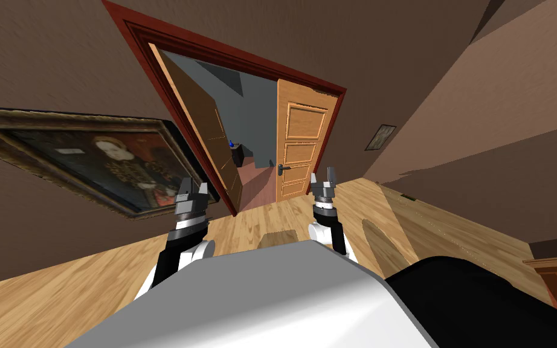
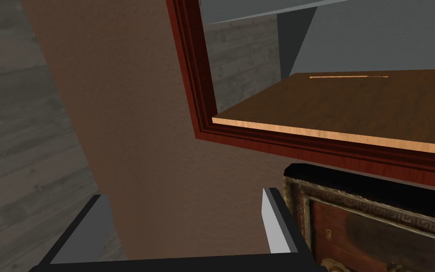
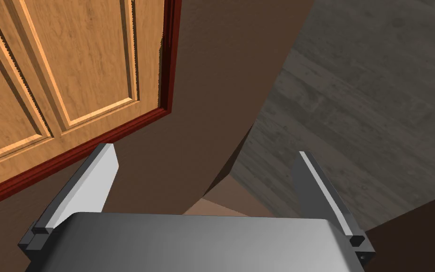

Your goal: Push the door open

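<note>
We are holding both grippers raised in front of us, both open with nothing between the fingers. The left gripper is pointing at the brown wall just beside the dark red door frame, near a corner of the framed portrait. The right gripper is pointing at the brown wall just beside the frame of the panelled door leaf. This leaf, of light wood with a dark handle, is standing in the right half of the frame and is looking shut or nearly shut. The other leaf is swung away into the grey-walled room beyond. Neither gripper is touching the door, and a strip of wooden floor is lying between us and the threshold, so we are judging that the push is not yet begun. Several things could go wrong from here. If we are advancing straight, the left gripper may strike the frame or the portrait, because it is aimed beside the opening. The thin open fingers may catch on the raised panel edges or on the handle and slide off. Pressing close to the frame side, where the hinges probably are, would give little turning and only load the arm.
</note>
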You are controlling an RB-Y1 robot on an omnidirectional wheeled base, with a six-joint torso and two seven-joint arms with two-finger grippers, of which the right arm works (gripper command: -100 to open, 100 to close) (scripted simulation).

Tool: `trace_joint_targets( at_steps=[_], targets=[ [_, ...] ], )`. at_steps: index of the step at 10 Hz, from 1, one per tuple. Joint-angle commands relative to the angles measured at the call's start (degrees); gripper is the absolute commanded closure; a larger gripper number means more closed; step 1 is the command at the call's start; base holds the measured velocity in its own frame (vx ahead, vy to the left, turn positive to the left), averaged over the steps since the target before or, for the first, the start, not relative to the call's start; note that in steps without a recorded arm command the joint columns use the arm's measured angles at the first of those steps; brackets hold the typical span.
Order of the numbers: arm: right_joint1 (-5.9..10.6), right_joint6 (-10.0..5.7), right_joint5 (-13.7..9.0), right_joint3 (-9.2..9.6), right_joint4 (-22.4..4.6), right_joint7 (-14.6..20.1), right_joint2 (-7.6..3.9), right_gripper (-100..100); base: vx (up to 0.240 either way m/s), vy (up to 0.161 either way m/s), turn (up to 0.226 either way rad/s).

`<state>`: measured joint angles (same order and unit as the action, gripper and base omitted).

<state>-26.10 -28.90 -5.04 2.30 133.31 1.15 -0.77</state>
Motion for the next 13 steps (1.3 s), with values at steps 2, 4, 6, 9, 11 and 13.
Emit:
trace_joint_targets(
  at_steps=[2, 4, 6, 9, 11, 13],
  targets=[
    [1.62, -0.01, 0.67, -0.1, -3.08, 0.93, -0.63, -100, 0.049, -0.006, 0.009],
    [2.94, -0.02, 1.21, -0.18, -5.58, 1.69, -1.11, -100, 0.066, -0.013, 0.009],
    [4.65, -0.03, 1.92, -0.28, -8.84, 2.67, -1.72, -100, 0.072, -0.013, 0.01],
    [7.8, -0.05, 3.21, -0.47, -14.27, 4.48, -2.79, -100, 0.084, -0.016, 0.013],
    [9.01, -0.05, 3.71, -0.54, -17.13, 5.17, -3.19, -100, 0.079, -0.01, 0.01],
    [11.51, -0.07, 4.74, -0.69, -21.06, 6.61, -4.0, -100, 0.071, -0.009, 0.011]
  ],
)
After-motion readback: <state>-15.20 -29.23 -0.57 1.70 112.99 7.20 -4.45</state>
